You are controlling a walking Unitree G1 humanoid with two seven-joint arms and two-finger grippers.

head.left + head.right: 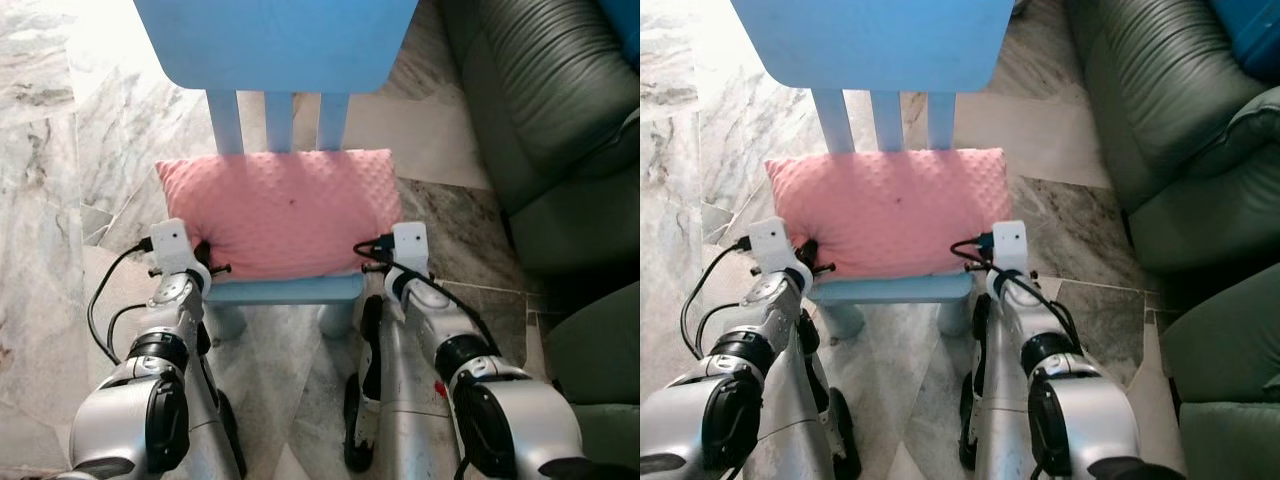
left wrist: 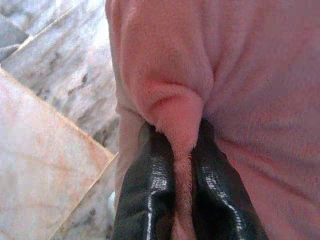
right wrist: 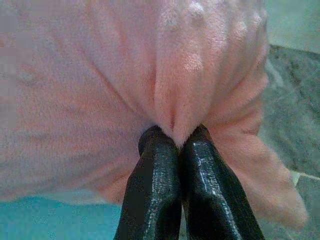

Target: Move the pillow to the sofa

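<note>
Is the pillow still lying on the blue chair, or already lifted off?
Lying on the chair seat. The pillow rests flat there, both near corners pinched by the left gripper and right gripper.

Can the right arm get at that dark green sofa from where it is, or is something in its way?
Probably yes. The right tool is shut on the pink pillow on the blue chair; the sofa sits on that side across bare floor, though the left tool also pinches the pillow.

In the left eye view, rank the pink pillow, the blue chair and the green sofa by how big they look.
1. Sofa: biggest, cut off by the frame.
2. Chair: next, also cut off by the frame.
3. Pillow: smallest, lying on the chair seat.
</note>
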